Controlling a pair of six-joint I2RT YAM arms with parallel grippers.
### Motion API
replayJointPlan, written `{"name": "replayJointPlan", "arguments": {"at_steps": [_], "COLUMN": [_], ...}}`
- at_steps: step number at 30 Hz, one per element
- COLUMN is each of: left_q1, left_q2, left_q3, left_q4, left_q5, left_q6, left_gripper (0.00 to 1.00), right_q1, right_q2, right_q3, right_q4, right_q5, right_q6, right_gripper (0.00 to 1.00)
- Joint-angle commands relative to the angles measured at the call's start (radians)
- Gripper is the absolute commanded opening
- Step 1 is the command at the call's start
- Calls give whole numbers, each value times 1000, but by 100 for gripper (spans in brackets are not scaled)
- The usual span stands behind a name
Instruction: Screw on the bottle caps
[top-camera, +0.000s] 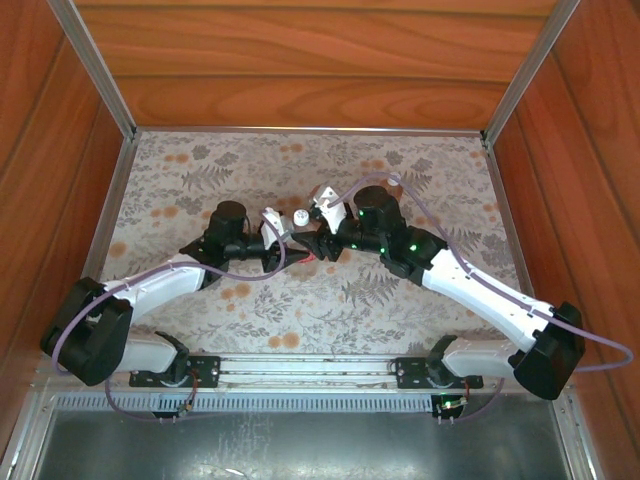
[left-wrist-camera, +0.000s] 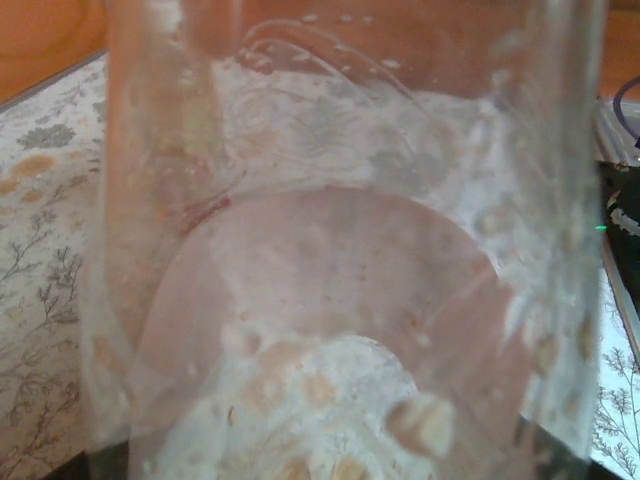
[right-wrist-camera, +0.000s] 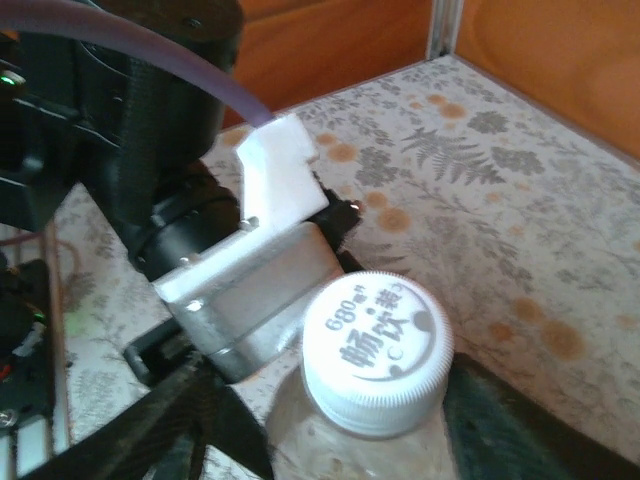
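Observation:
The clear bottle (left-wrist-camera: 330, 250) stands so close to the left wrist camera that its wall spans the frame. My left gripper (top-camera: 283, 240) is shut on it at mid-table. A white bottle cap (right-wrist-camera: 378, 350) with printed characters sits on the bottle's neck (right-wrist-camera: 330, 445), and from above the same cap (top-camera: 300, 218) shows between the two wrists. My right gripper (right-wrist-camera: 360, 440) straddles the cap, its dark fingers (right-wrist-camera: 190, 420) on either side and a gap on the left, so it is open. Behind the cap is the left gripper's grey and white body (right-wrist-camera: 250, 280).
A floral cloth (top-camera: 400, 160) covers the table. Wooden walls (top-camera: 300, 70) and aluminium posts (top-camera: 95, 65) close it in on three sides. A metal rail (top-camera: 310, 370) carries both arm bases at the near edge. Purple cables (top-camera: 400, 190) loop off each wrist.

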Motion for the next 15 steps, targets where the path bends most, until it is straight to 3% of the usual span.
{"name": "replayJointPlan", "arguments": {"at_steps": [1, 4, 7, 9, 12, 15], "left_q1": [-2, -3, -3, -2, -3, -2], "left_q2": [9, 10, 8, 9, 15, 19], "left_q3": [29, 32, 28, 25, 26, 32], "left_q4": [14, 14, 13, 14, 13, 14], "left_q5": [93, 110, 114, 111, 114, 115], "left_q6": [11, 7, 8, 9, 10, 8], "left_gripper": [53, 53, 53, 53, 53, 53], "right_q1": [-3, -3, -6, -10, -12, -13], "right_q2": [20, 23, 18, 15, 15, 25], "right_q3": [-10, -14, -13, -14, -25, -22], "right_q4": [76, 74, 79, 83, 109, 109], "right_q5": [-6, 27, 95, 114, 117, 93], "right_q6": [2, 8, 50, 64, 76, 82], "right_gripper": [53, 50, 40, 40, 48, 41]}}
